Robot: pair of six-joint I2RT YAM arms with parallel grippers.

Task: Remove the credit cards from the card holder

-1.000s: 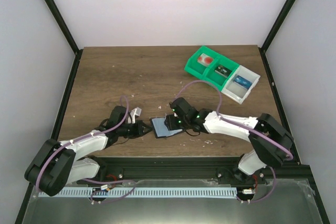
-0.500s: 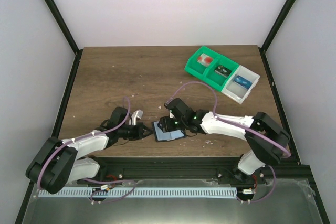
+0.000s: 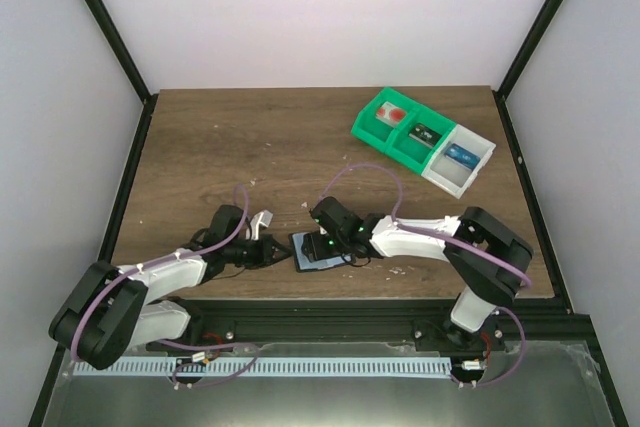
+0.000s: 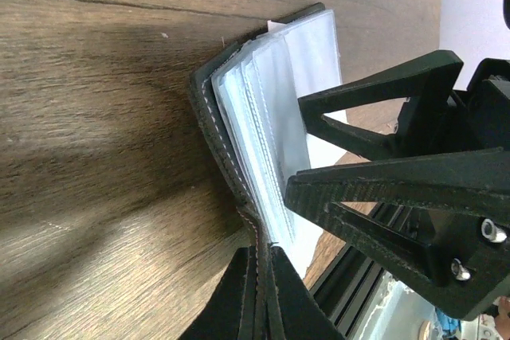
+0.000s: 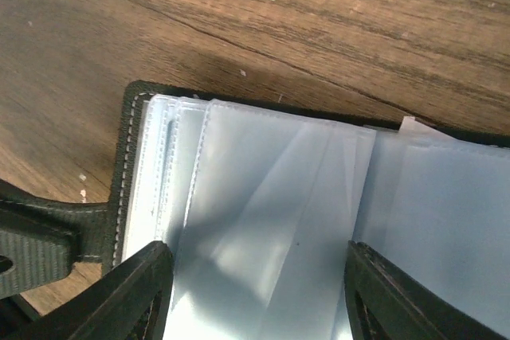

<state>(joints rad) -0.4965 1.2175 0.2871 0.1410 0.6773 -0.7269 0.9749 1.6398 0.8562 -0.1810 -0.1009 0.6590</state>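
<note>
The card holder point(image 3: 309, 255) lies open on the wooden table point(image 3: 230, 137), low in the centre of the top view, between the two arms; the left claw point(image 4: 261, 268) is clenched on its stitched black edge, seemingly to pin it flat for the other arm; the right claw point(image 5: 255, 256) is spread wide, straddling the clear plastic sleeves point(image 5: 271, 189), gripping nothing; the sleeves are glossy, thin, fanned like pages, and floppy, I judge; whether cards sit inside I cannot tell.
</note>
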